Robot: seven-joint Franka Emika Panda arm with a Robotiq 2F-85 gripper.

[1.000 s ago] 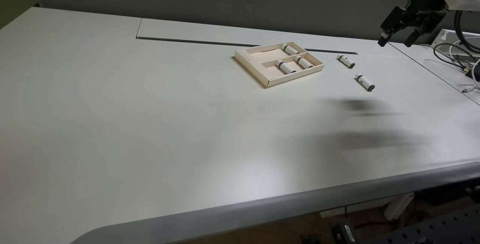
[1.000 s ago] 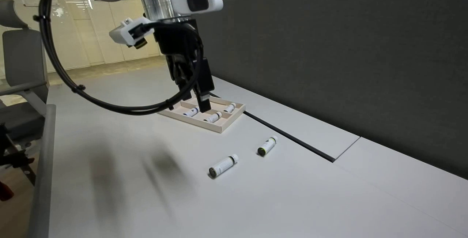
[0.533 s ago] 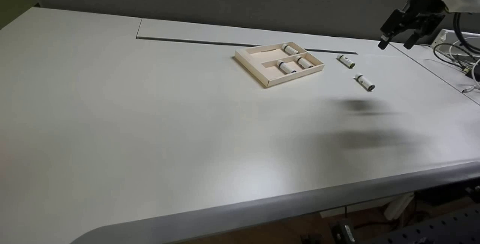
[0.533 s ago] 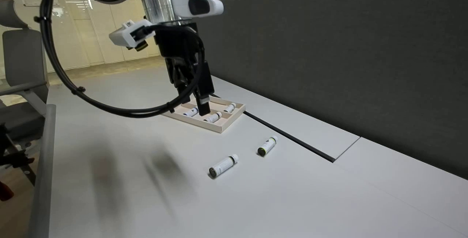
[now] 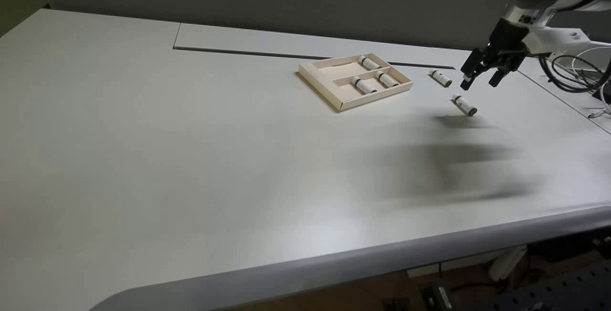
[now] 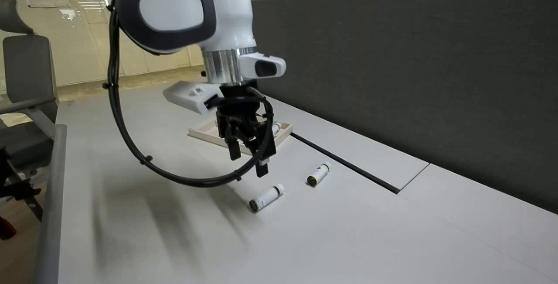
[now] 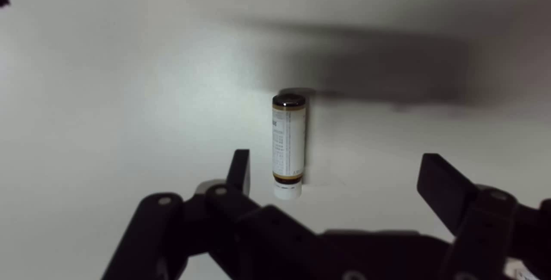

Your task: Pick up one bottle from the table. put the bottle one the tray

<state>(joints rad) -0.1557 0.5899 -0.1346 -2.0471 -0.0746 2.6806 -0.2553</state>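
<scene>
White label, white cap and dark brown ends: one little round bottle (image 7: 288, 142), lying on its side on the smooth white-grey table (image 5: 191, 158), near the black two-finger gripper (image 7: 335, 157) and not yet touched. Nothing held there, only a wide gap between the black fingers (image 7: 445, 192).

Time now, most likely, for going down to grab. In the wrist view, much closer to the finger at the left than to the finger at the right, so first slide over and get that bottle into the middle. Then go a bit further along, past the white cap to the fat part, for a good firm hold. Keep one finger for each long side. Go down slowly and close softly (very round, so likely quick to roll off at one small bump). Mind the second bottle, white with a green-edged dark end (image 6: 319, 173), near by. Later, lift high over the low rim of the flat beige tray (image 5: 320, 76), home to three more white bottles (image 5: 364, 85).

Shiny white arm (image 6: 231, 13) above the table, bent down at the wrist. Pointing almost straight down at the gripper, so no need to tip it more upright first.
</scene>
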